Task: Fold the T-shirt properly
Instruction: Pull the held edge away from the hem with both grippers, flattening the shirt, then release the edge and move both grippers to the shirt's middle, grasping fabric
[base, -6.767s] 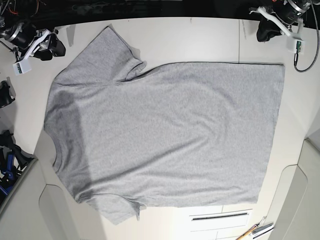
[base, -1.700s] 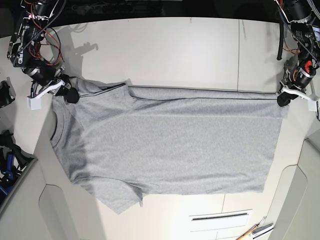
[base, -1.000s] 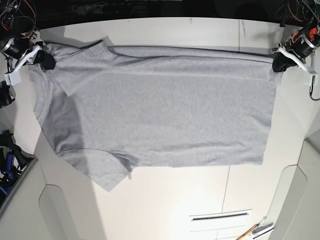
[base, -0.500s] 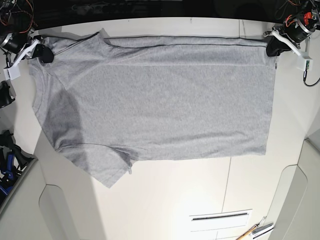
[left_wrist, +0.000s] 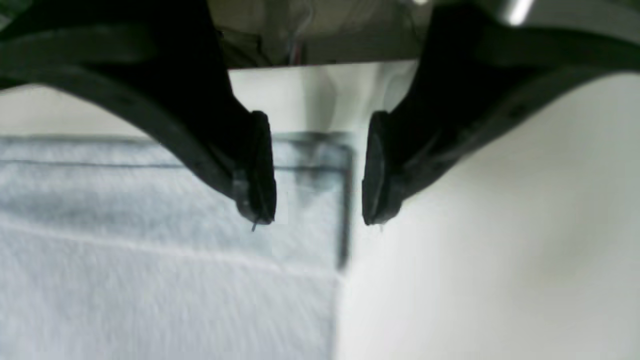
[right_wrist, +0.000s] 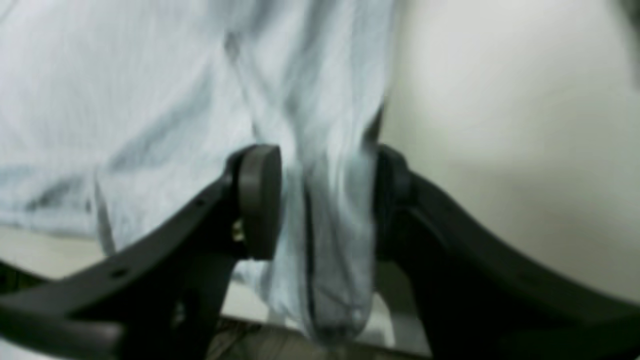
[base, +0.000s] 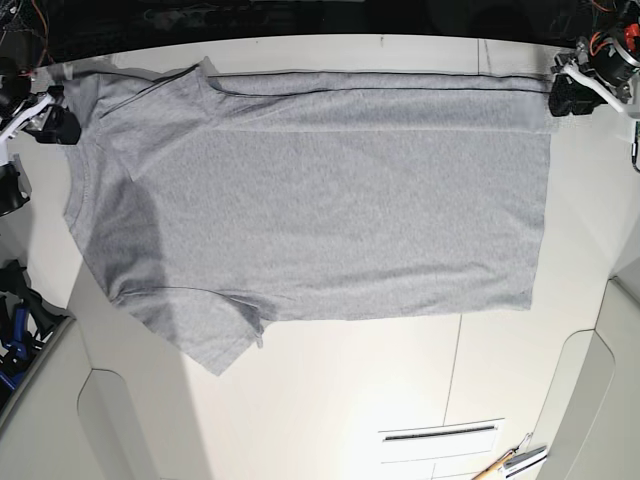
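The light-grey T-shirt (base: 320, 190) lies on the white table (base: 350, 400) with a strip along its far side folded over, plain side up, collar at the left, hem at the right. My left gripper (base: 562, 97) is open at the far right hem corner. In the left wrist view, that corner (left_wrist: 310, 200) lies on the table under the gap of the left gripper (left_wrist: 315, 200). My right gripper (base: 52, 118) is at the far left shoulder edge. In the right wrist view, it (right_wrist: 320, 205) stands open with a loose fold of cloth (right_wrist: 330, 250) between the spread jaws.
A slotted plate (base: 440, 433) and a few tools (base: 510, 462) lie at the table's near right. Dark and blue gear (base: 15, 320) sits off the left edge. The table's far edge runs just behind the shirt.
Both grippers carried the shirt's far edge back and left it folded over in a strip. Since half a second ago, both have opened and drawn outward off the far corners.
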